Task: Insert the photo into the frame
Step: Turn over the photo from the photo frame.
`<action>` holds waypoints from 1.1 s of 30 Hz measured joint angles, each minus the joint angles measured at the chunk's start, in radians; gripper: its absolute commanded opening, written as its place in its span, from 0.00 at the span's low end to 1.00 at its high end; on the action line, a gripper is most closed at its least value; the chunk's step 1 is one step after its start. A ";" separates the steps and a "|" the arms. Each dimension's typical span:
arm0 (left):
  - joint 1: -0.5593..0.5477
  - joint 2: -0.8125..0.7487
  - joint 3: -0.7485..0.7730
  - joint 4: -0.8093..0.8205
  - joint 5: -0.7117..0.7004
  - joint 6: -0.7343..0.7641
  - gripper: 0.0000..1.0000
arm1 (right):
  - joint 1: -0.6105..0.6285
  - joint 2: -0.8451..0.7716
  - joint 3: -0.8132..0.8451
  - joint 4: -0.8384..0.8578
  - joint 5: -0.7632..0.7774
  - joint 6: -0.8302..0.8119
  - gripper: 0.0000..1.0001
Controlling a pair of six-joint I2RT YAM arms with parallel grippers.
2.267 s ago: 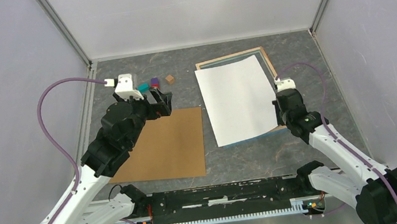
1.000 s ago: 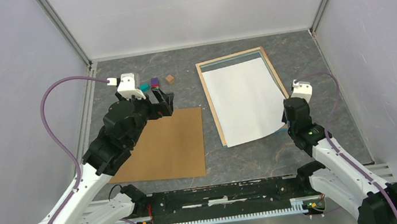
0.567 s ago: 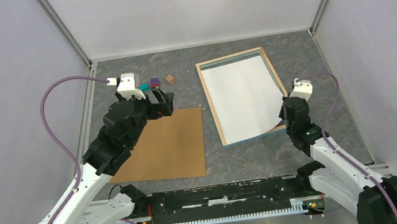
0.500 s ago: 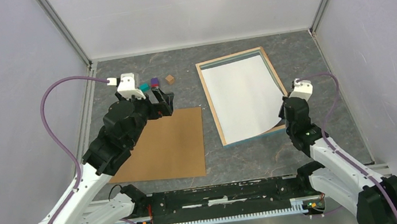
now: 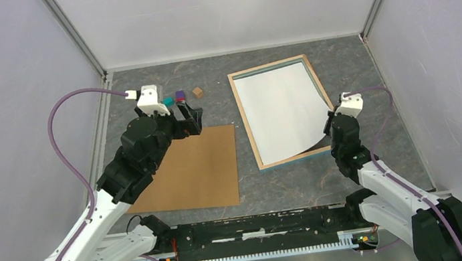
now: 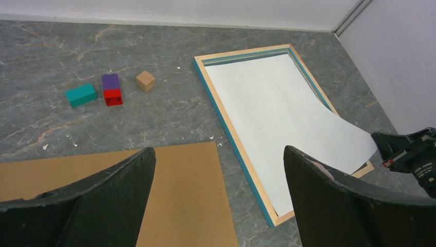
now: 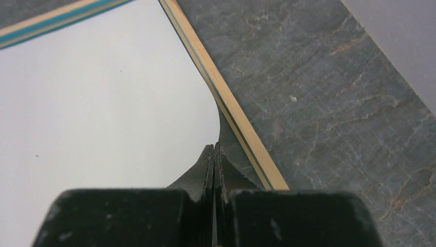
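Note:
The photo (image 5: pixel 280 110) lies white back up inside the frame (image 5: pixel 245 118), which lies with its pale wood back up and a teal edge showing. The photo's near right corner curls up off the frame's rail. My right gripper (image 5: pixel 331 132) is shut on that corner; in the right wrist view the right gripper (image 7: pixel 213 149) pinches the sheet (image 7: pixel 103 103) just inside the frame's right rail (image 7: pixel 241 123). My left gripper (image 6: pixel 218 150) hangs open and empty above the table, left of the frame (image 6: pixel 226 128) and the photo (image 6: pixel 277 118).
A brown backing board (image 5: pixel 196 169) lies flat left of the frame, under the left arm. A teal block (image 6: pixel 80 95), a purple and red block (image 6: pixel 111 89) and a small wooden cube (image 6: pixel 145 81) sit at the far left. Grey walls close three sides.
The photo lay askew across the frame; the right gripper has drawn it to the right, and it now sits square within the rails. The left arm has not moved.

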 measured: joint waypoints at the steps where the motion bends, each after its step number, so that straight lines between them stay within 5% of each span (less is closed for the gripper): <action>1: 0.000 0.001 0.000 0.000 0.000 0.000 1.00 | 0.000 0.000 0.000 0.023 0.001 -0.010 0.00; 12: 0.008 0.016 0.000 0.000 0.000 0.000 1.00 | 0.000 0.005 -0.063 0.212 -0.050 -0.062 0.00; 20: 0.013 0.023 0.000 0.000 0.007 -0.001 1.00 | 0.000 -0.123 -0.182 0.167 -0.134 -0.041 0.02; 33: 0.013 0.029 0.000 0.000 0.026 -0.008 1.00 | 0.000 -0.018 0.052 -0.266 -0.172 -0.086 0.72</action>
